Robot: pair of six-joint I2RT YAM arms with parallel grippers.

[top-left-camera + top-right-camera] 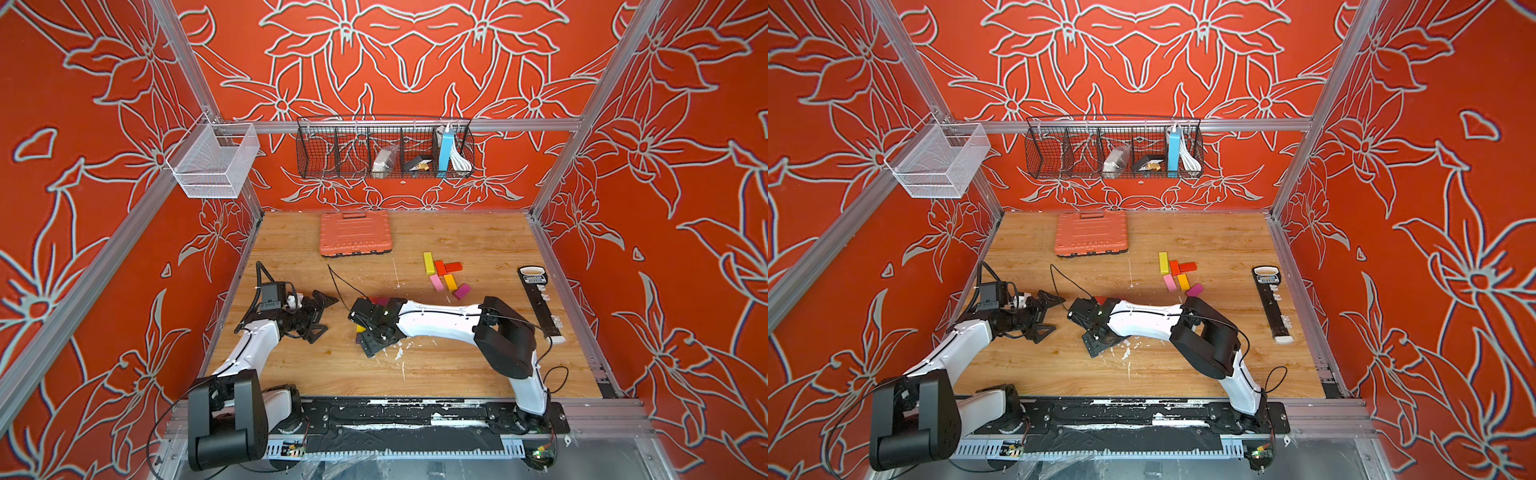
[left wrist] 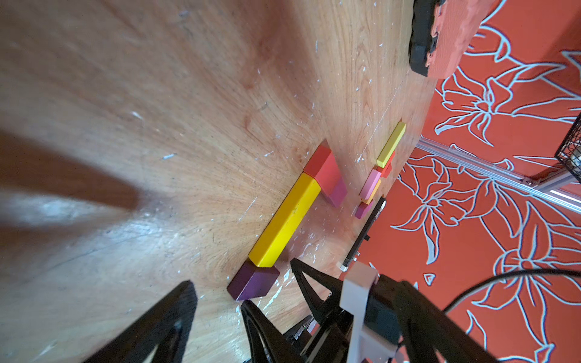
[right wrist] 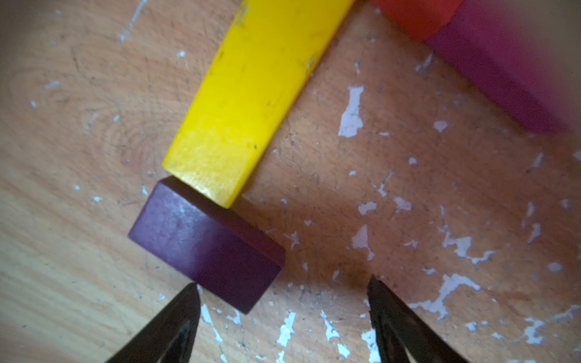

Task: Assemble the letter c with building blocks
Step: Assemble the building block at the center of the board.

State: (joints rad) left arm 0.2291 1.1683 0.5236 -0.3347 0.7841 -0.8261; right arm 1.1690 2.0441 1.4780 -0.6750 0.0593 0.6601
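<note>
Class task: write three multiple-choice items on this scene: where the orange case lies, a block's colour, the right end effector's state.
1. The orange case lies: A. at the table's far edge; B. at its near edge; C. on the blocks.
2. The block touching the long yellow block's end nearest the right end effector is: A. green; B. purple; C. white.
3. The right end effector is: A. shut on the yellow block; B. shut on the case; C. open, holding nothing.
Answers: 1 A, as both top views show; 2 B, the purple block abuts the yellow end; 3 C, its fingers stand apart, gripping nothing.
</note>
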